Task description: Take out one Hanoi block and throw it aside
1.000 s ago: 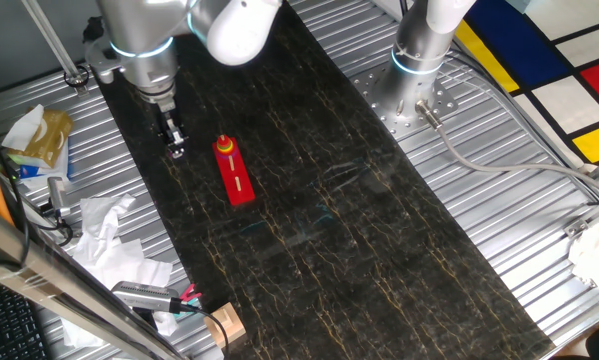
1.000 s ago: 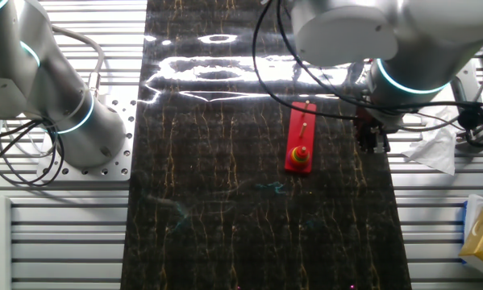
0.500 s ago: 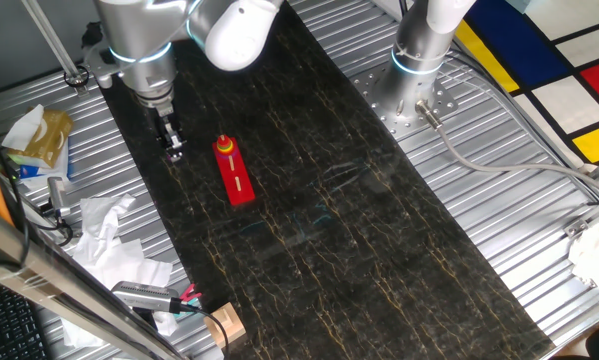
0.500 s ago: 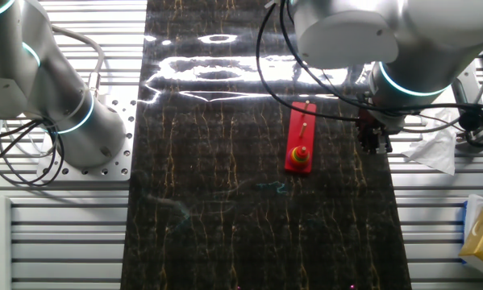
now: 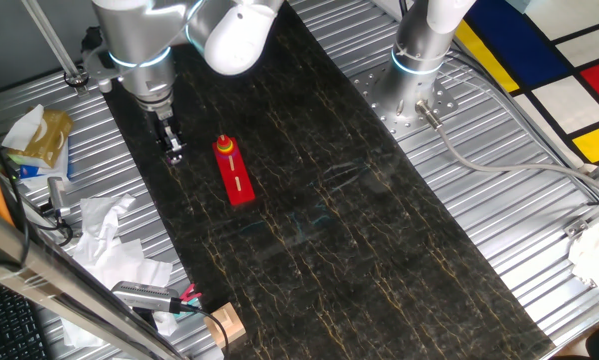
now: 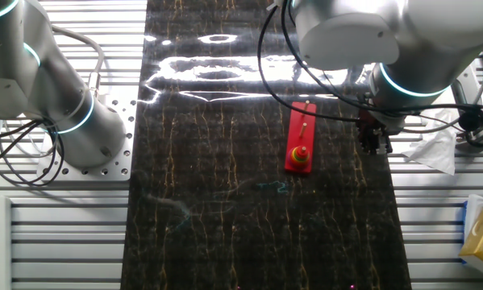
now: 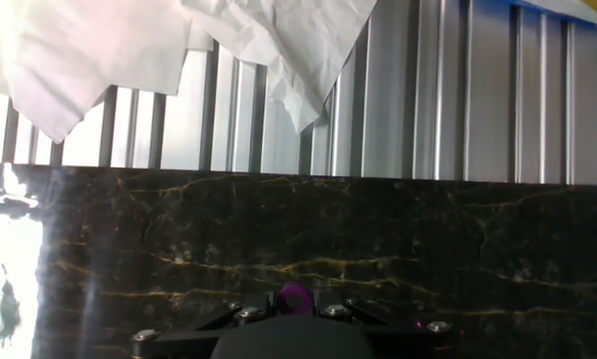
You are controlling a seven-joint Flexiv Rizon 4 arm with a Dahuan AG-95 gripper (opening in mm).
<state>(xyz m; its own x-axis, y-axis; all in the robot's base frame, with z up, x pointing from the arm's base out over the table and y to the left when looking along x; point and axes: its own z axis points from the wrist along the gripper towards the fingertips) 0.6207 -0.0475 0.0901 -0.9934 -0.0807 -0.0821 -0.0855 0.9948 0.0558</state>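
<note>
The red Hanoi base (image 5: 238,180) lies on the black marbled mat, with a small stack of blocks (image 5: 223,148) on its far peg; it also shows in the other fixed view (image 6: 301,138). My gripper (image 5: 175,150) hangs beside the base, near the mat's edge, also seen in the other fixed view (image 6: 376,143). In the hand view a purple Hanoi block (image 7: 296,297) sits pinched between the fingers, well above the mat. The fingertips themselves are mostly hidden by the hand's body.
Crumpled white paper (image 7: 178,40) lies on the ribbed metal table just past the mat's edge (image 7: 378,179). A tissue pack (image 5: 39,135), more paper (image 5: 109,240) and a small wooden block (image 5: 224,325) lie along that side. A second arm's base (image 5: 419,60) stands across the mat.
The arm has shifted slightly towards the mat's edge, away from the red base, with the purple block still in the fingers. The base has not moved.
</note>
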